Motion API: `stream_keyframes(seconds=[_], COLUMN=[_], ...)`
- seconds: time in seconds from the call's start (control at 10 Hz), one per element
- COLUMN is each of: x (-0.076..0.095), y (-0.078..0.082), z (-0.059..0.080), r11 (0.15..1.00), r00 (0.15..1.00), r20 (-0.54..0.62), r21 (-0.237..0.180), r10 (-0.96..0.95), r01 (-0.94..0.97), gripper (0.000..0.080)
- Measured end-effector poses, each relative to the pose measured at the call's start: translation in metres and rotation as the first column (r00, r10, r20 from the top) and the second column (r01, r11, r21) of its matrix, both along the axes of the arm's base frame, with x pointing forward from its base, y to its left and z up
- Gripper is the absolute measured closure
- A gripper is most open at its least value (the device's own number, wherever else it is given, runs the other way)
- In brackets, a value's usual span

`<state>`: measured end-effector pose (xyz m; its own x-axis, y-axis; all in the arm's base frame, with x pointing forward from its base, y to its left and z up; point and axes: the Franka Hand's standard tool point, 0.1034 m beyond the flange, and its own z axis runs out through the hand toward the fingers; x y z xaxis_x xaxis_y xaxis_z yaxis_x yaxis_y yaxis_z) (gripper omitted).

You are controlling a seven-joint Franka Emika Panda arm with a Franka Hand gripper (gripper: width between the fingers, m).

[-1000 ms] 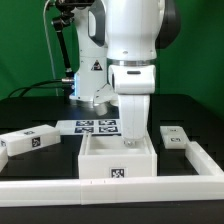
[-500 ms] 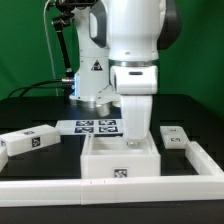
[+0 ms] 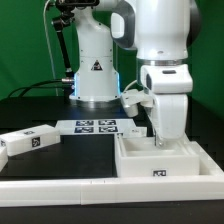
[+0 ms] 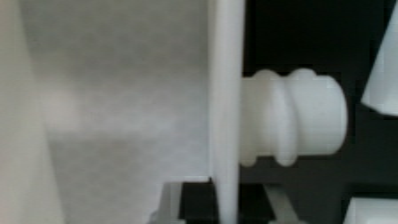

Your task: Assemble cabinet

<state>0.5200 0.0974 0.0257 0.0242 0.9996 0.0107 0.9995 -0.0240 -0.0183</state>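
Observation:
The cabinet (image 3: 165, 165) is a white open box with a marker tag on its front, standing at the exterior view's right by the front rail. My gripper (image 3: 164, 138) reaches down into it from above, and its fingertips are visible inside the open box. In the wrist view a thin white panel edge (image 4: 224, 110) of the cabinet runs between my two dark fingers (image 4: 263, 203), so the gripper (image 4: 226, 203) is shut on that wall. A white ribbed knob (image 4: 295, 115) sticks out beside the panel.
A loose white panel (image 3: 28, 141) with a tag lies at the exterior view's left. The marker board (image 3: 97, 126) lies in front of the robot base. A white rail (image 3: 60, 187) runs along the front edge and up the right side.
The arm has moved to the exterior view's right, and the cabinet box has gone with it from the middle to the right corner by the rail.

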Motion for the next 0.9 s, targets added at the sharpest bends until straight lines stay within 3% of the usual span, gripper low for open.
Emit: stream_keyframes(seconds=[0.3,0.8,0.9], x=[0.0021,0.003,0.0044], y=[0.0173,0.016,0.0147], z=[-0.0001,0.0036,0.0062], r11=[1.0,1.0,0.999], r00=[1.0,0.999,0.999], r20=[-0.016,-0.022,-0.019], r21=[0.003,-0.005,-0.005], r10=[0.002,-0.031,-0.033], r01=[-0.002,0.031,0.033], gripper=[0.0764,0.0764,0.0569])
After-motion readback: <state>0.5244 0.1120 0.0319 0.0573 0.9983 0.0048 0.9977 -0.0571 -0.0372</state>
